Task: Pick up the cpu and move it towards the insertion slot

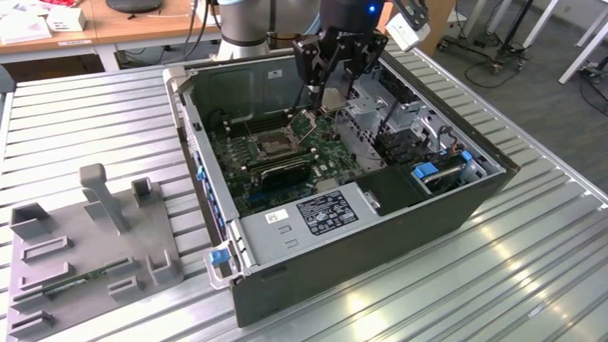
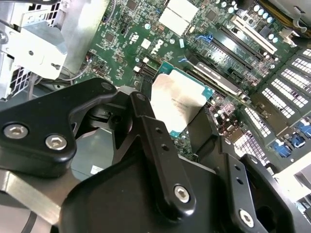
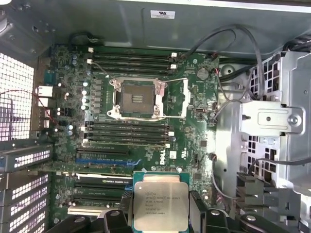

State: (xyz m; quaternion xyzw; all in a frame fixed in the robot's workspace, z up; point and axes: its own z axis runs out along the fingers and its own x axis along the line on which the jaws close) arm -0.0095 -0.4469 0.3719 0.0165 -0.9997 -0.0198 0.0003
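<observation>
Hand (image 3: 160, 216): clamped on the cpu (image 3: 161, 206) by two opposite edges | cpu: held flat, aloft above the motherboard (image 3: 194, 145), toward its expansion-slot edge, apart from the insertion slot (image 3: 135, 98) (frame open) | Handling: judged light, rigid, thin, fragile underneath; edge grip suits, face untouched.

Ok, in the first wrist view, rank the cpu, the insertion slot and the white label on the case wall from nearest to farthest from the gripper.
1. The cpu: held between the fingers of the gripper.
2. The insertion slot: mid-board, open, with memory slots on either side of it.
3. The white label: on the grey case wall beyond the board's far edge.
</observation>
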